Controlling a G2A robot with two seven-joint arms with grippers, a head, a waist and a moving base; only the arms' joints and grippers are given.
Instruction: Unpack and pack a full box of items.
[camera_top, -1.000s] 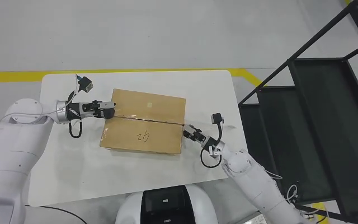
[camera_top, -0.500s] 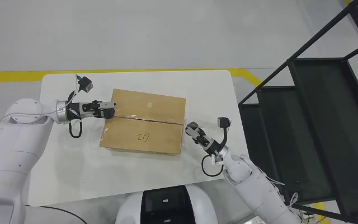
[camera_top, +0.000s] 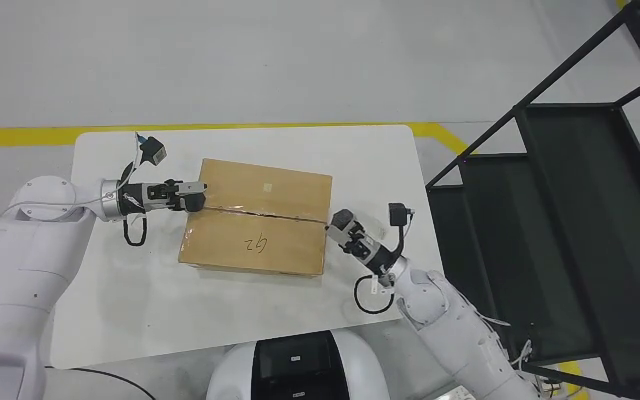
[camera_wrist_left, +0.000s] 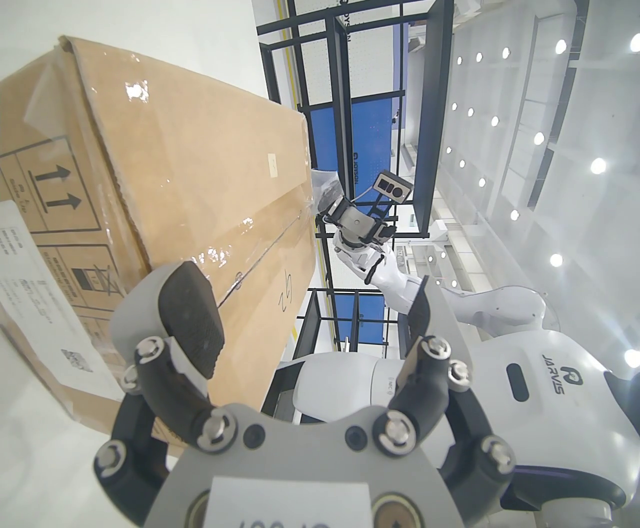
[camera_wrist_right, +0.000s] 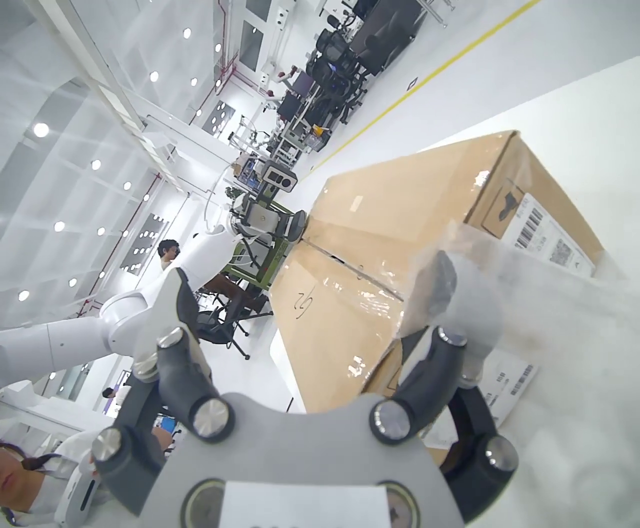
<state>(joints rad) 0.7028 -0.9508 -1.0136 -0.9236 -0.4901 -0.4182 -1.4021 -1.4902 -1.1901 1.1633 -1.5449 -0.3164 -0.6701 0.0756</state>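
A closed cardboard box (camera_top: 258, 216) lies in the middle of the white table (camera_top: 120, 290), its top seam covered by clear tape (camera_top: 270, 212). My left gripper (camera_top: 197, 195) is at the box's left end, level with the seam. In the left wrist view it (camera_wrist_left: 310, 315) stands open, with one pad (camera_wrist_left: 190, 310) near the box's (camera_wrist_left: 175, 165) top edge. My right gripper (camera_top: 340, 224) is at the box's right end by the seam. It (camera_wrist_right: 310, 295) is open, and crumpled clear tape (camera_wrist_right: 450, 260) clings to one finger (camera_wrist_right: 440, 285).
A black metal stair frame (camera_top: 540, 200) stands just right of the table. A yellow floor line (camera_top: 300, 128) runs behind the table's far edge. White labels (camera_wrist_right: 550, 235) are stuck on the box's right end. Bare tabletop lies in front of the box.
My right gripper has turned and shifted up along the box's right end toward the seam. The left arm and the box have not moved.
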